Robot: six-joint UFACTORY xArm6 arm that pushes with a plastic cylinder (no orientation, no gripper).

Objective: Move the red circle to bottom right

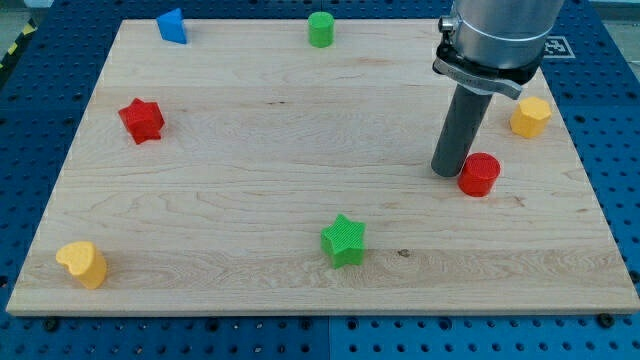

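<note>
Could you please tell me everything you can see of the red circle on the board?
The red circle is a short, upright cylinder, plain red and plastic-looking, with a flat round top. It stands on the wooden board toward the view's right, near mid-height. My tip sits right at its left side, apparently touching. The yellow block lies apart, up and to the right.

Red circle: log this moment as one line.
tip beside red circle, on its view-left | red circle at board's right, mid-height | bottom-right corner not yet reached
</note>
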